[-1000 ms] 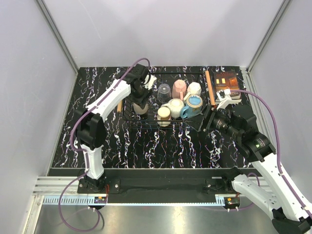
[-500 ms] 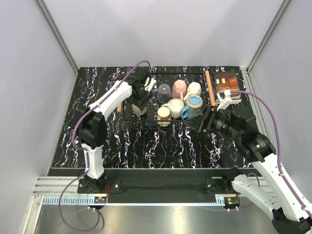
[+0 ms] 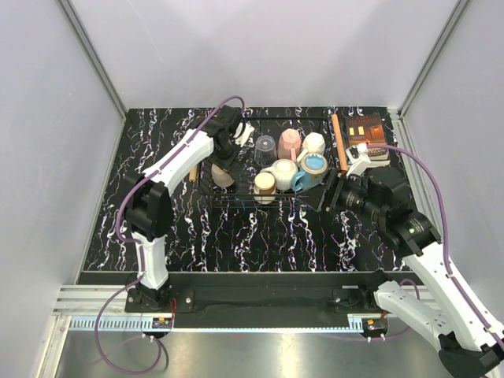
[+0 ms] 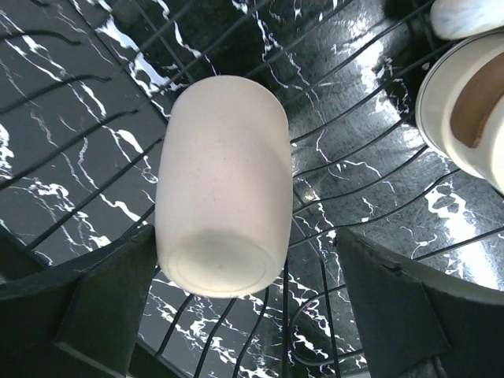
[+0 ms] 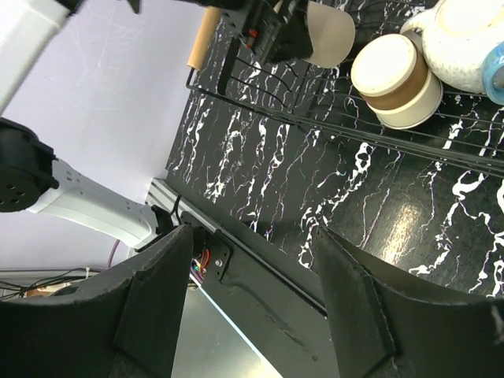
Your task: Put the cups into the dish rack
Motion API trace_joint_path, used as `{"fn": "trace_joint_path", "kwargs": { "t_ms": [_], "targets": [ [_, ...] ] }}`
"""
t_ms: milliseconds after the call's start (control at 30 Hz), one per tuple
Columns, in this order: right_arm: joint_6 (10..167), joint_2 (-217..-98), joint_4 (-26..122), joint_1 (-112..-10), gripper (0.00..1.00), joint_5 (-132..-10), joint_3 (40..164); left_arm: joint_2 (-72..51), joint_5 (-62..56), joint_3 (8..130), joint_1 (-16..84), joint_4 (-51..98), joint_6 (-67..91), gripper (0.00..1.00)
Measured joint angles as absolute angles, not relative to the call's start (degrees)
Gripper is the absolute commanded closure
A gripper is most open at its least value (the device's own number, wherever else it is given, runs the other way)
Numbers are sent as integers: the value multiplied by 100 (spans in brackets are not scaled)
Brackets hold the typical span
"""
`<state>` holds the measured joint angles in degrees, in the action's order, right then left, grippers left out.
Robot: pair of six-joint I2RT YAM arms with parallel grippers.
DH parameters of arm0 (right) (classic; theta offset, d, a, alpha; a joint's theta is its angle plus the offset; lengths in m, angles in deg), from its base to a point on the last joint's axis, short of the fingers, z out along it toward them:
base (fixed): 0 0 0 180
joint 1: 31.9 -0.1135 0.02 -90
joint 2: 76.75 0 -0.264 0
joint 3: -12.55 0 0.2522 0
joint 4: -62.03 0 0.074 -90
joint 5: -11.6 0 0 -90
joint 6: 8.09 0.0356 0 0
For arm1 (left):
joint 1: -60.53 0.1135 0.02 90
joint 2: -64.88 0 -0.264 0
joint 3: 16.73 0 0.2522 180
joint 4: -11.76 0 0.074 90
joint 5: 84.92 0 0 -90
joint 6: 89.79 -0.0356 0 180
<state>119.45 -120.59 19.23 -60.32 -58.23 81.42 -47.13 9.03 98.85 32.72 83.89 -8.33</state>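
The black wire dish rack (image 3: 323,201) holds several cups: a clear tumbler (image 3: 265,148), a pink mug (image 3: 290,142), a cream mug (image 3: 313,143), a white mug (image 3: 283,172), a blue mug (image 3: 313,167) and a brown-banded cup (image 3: 265,185). A cream cup (image 3: 223,175) lies tilted on the rack's left wires, base towards the left wrist camera (image 4: 222,185). My left gripper (image 3: 226,156) is open just above it, its left finger (image 4: 102,307) close beside the cup. My right gripper (image 3: 337,193) is open and empty to the right of the rack.
An orange-brown book (image 3: 366,134) lies at the back right beside the rack's wooden handle (image 3: 339,142). The other handle (image 3: 193,169) is on the rack's left end. The enclosure walls stand close around the black marbled table (image 3: 260,236).
My left gripper has opened wider over the cream cup, which now lies tilted in the rack's left end. The right arm has shifted only slightly.
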Motion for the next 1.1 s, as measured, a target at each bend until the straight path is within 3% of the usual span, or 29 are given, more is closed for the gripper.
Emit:
{"fn": "trace_joint_path", "kwargs": {
  "t_ms": [500, 600, 867, 1100],
  "targets": [
    [11412, -12592, 1787, -6032, 21, -6073, 8249, -4018, 1126, 11426, 3265, 8317, -988, 1],
    [11141, -12913, 1464, -6032, 0, -6422, 8538, -3504, 1001, 11186, 3268, 8310, -981, 1],
    [10610, -14074, 703, -6032, 0, -7633, 9753, -1563, 737, 9378, 3268, 7895, -431, 1],
    [10533, -14437, 498, -6032, 0, -8263, 10437, -1371, 789, 8961, 3268, 7624, -72, 1]
  ]
}}
